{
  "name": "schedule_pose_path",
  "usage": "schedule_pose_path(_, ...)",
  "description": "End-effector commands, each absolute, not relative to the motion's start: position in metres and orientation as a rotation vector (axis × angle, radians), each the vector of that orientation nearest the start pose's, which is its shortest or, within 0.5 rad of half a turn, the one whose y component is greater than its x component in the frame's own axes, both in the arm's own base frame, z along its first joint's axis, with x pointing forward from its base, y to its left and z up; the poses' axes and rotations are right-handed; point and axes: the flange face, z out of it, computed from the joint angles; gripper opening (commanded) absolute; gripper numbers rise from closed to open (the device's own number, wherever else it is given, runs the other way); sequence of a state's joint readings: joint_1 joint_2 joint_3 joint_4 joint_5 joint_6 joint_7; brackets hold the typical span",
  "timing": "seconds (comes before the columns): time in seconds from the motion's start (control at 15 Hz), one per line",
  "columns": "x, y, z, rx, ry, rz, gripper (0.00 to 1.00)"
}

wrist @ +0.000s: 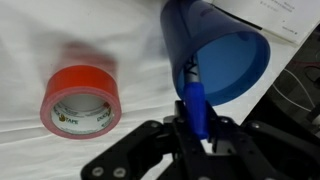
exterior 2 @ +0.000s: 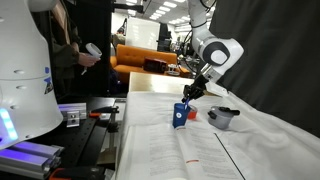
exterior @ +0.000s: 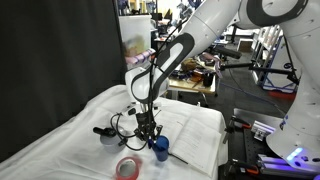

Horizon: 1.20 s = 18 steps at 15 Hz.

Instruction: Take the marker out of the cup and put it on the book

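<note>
**Marker extraction, grasp made.** The gripper has its fingers clamped on the upper end of the marker. The marker's lower end sits inside the cup, which leans with its mouth turned toward the wrist camera. In an exterior view the cup stands near the far edge of the open book, on the cloth-covered table. Whether it touches the page cannot be told. The tape lies flat beside the cup, apart from it, and the pot stands nearby toward the table's edge.

**Handling (judged).** The marker is probably light and stiff, with a smooth round barrel. The exposed top is the only part free to hold, and a pinch there may let the marker swing or slip. The cup looks light and easily tipped, so a pull along its axis should keep it from being dragged. Once on the flat page, the round barrel may roll.
</note>
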State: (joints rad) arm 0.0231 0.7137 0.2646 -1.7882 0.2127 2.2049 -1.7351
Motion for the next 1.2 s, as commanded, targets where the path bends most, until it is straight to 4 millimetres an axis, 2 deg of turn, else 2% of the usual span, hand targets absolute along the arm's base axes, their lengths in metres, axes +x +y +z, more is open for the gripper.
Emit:
schedule_pose_path(0.0,0.600,0.180,0.151,2.157,2.823,0.041,0.05)
schedule_pose_path(1.13,0.610,0.179,0.164,2.150,2.771,0.099,0.05)
